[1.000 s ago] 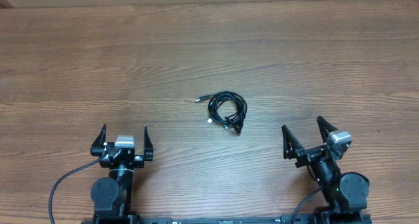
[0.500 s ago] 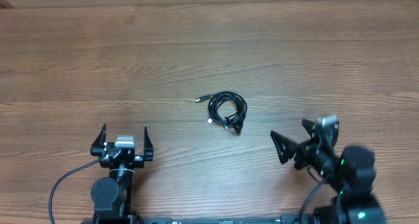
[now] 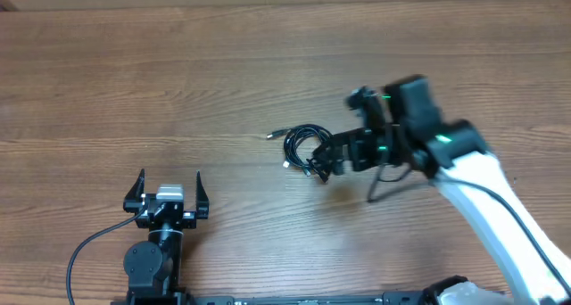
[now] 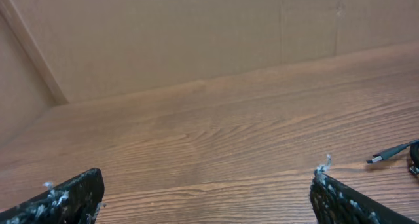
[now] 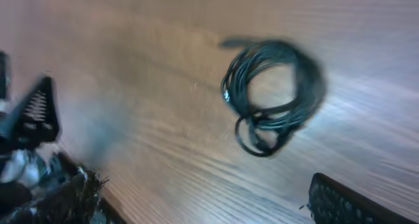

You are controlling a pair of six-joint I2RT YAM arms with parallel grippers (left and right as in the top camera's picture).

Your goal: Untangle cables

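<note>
A table [image 3: 134, 91] of brown wood with long grain fills the overhead view. At 12 o'clock its far edge meets a plain tan wall [image 4: 163, 34] with a vertical seam [image 4: 281, 27]. Towards 9 o'clock in the left wrist view a side panel [image 4: 16, 86] of the same colour joins this wall in a corner. The light is soft and even.

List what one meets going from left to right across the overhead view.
left end effector → cables → right end effector, with its tips at the bundle's right edge.
</note>
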